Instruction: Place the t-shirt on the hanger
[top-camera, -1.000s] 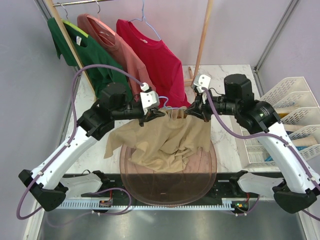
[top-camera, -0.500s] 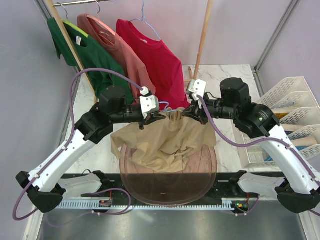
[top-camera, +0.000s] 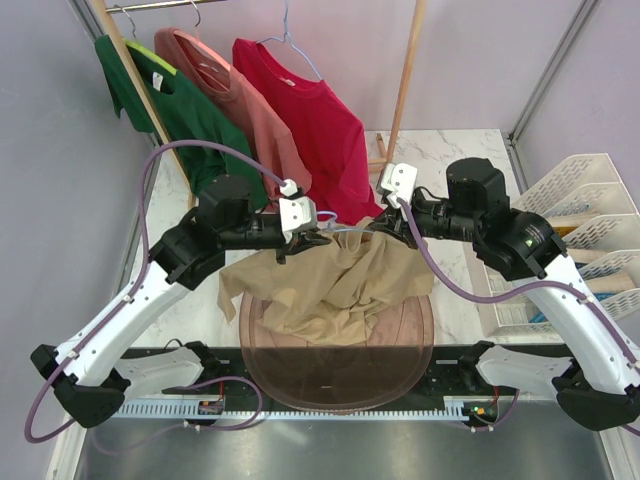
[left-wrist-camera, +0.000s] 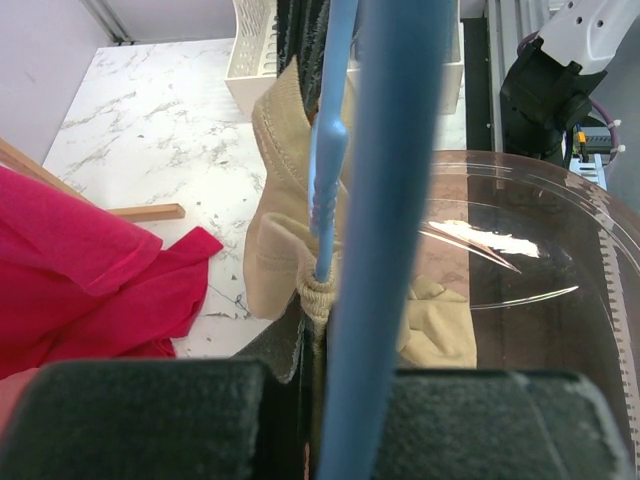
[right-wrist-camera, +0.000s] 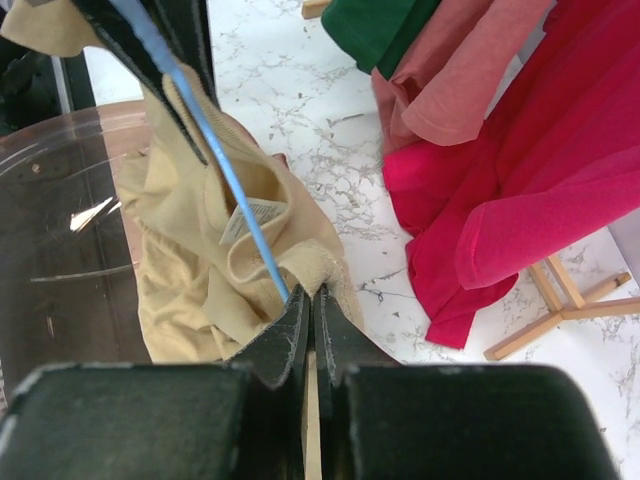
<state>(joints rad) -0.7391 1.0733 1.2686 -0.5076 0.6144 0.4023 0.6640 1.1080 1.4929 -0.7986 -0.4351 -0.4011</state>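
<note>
In the last second the right jaws have drawn a little away from the left jaws, and the collar of the tan shirt (top-camera: 330, 285) now hangs slack between them. We judge the threading is started, not finished. The left jaws are clenched on the blue wire of the hanger (left-wrist-camera: 385, 200). The right jaws are pressed together on the collar edge, just beside the wire. The rest of the shirt hangs onto the clear tub (top-camera: 340, 385) on the bench (top-camera: 455, 300).

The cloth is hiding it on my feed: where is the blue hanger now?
Top view, centre: the hanger runs between the left gripper and right gripper, threaded into the collar of the t-shirt, just in front of the red shirt.
</note>
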